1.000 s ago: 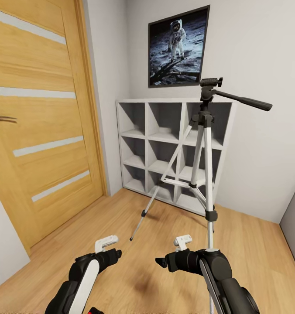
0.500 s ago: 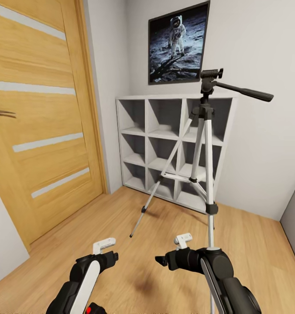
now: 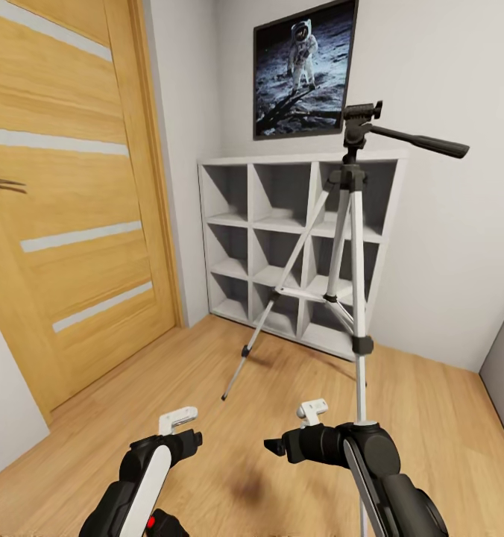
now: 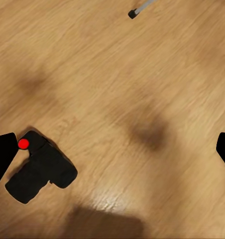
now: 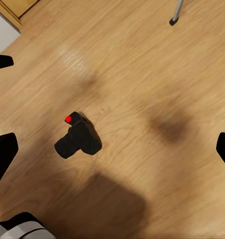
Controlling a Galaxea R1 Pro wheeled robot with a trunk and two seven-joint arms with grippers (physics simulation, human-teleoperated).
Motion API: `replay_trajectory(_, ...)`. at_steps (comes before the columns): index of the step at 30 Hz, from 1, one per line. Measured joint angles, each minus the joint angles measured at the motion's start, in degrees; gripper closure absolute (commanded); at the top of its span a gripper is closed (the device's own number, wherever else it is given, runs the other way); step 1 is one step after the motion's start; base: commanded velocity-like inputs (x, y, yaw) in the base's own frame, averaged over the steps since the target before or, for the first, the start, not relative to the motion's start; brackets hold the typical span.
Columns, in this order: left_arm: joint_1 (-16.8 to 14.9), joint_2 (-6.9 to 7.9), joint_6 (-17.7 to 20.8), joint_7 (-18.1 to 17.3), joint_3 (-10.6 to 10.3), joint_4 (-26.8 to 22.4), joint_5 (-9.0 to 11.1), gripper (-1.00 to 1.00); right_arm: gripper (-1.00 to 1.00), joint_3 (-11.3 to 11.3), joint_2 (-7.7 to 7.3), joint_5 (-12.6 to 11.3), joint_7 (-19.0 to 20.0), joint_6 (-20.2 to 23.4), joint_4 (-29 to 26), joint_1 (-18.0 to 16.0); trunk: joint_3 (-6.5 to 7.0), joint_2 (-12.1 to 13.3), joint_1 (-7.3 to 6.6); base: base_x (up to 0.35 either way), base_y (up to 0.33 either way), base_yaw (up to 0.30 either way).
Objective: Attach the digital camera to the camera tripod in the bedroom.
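The digital camera lies on the wood floor, lens toward the robot; both grippers gape, holding nothing.

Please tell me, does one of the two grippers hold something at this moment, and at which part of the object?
Nothing is held. The small boxy black camera with a red button lies on the light wood plank floor, apart from both grippers, whose fingers are spread wide.
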Motion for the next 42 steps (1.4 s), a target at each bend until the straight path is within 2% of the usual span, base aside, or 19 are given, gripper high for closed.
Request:
replay_trajectory(9,0.00,-0.19,0.00,0.30,0.06,-0.42,0.02,-1.00,-1.00,0.00,0.02,0.05,0.01,0.08,-0.01,0.00,-1.66,-3.23,1.79,0.000,0.000,0.000)
replay_trajectory(12,-0.07,-0.63,-0.01,3.30,0.14,-0.91,0.63,-1.00,-1.00,0.03,0.02,0.07,0.01,0.08,-0.01,0.00,-2.32,-3.27,1.87,0.000,0.000,0.000)
replay_trajectory(13,-0.11,-0.98,-0.04,4.72,0.16,-0.96,1.20,-1.00,-1.00,0.02,0.02,0.08,0.01,0.08,-0.01,0.00,-2.54,-3.29,1.89,0.000,0.000,0.000)
replay_trajectory(14,-0.15,-1.73,-1.39,7.94,0.16,-1.01,3.16,-1.00,-1.00,0.00,0.02,0.09,0.01,0.08,-0.01,0.00,-2.76,-3.30,1.92,0.000,0.000,0.000)
replay_trajectory(16,-0.16,-2.06,-3.80,10.48,0.14,-1.03,5.26,-1.00,-1.00,0.00,0.02,0.09,0.01,0.08,-0.01,0.00,-3.21,-3.33,1.97,0.000,0.000,0.000)
replay_trajectory(18,-0.17,-2.15,-5.64,12.23,0.13,-1.04,7.02,-1.00,-1.00,0.00,0.02,0.09,0.01,0.08,-0.01,0.00,-3.65,-3.35,2.02,0.000,0.000,0.000)
replay_trajectory(21,-0.17,-2.20,-8.75,16.65,0.10,-1.04,11.79,-1.00,-1.00,0.05,0.02,0.09,0.01,0.08,-0.01,0.00,-4.32,-3.39,2.10,0.000,0.000,0.000)
replay_trajectory(25,-0.17,-2.21,-10.55,19.99,0.07,-1.07,15.53,-1.00,-1.00,0.05,0.02,0.09,0.01,0.08,0.03,0.00,-5.20,-3.45,2.20,0.000,0.000,0.000)
replay_trajectory(29,-0.17,-2.24,-12.73,21.97,0.08,-1.41,17.23,-1.00,-1.00,0.01,0.02,0.09,0.00,0.08,0.06,0.00,-6.09,-3.50,2.31,0.000,0.000,0.000)
replay_trajectory(34,-0.17,-2.28,-14.18,23.94,0.09,-1.67,17.98,-1.00,-1.00,0.04,0.02,0.09,-0.04,0.08,0.07,0.00,-7.20,-3.57,2.44,0.000,0.000,0.000)
replay_trajectory(41,-0.18,-2.29,-14.68,24.85,0.13,-1.73,19.00,-1.00,-1.00,0.00,0.02,0.09,-0.04,0.10,0.08,0.00,-8.75,-3.66,2.62,0.000,0.000,0.000)
replay_trajectory(42,-0.18,-2.29,-16.13,24.97,0.16,-1.58,20.16,-1.00,-1.00,0.00,0.02,0.09,-0.04,0.15,0.08,0.00,-8.97,-3.68,2.64,0.000,0.000,0.000)
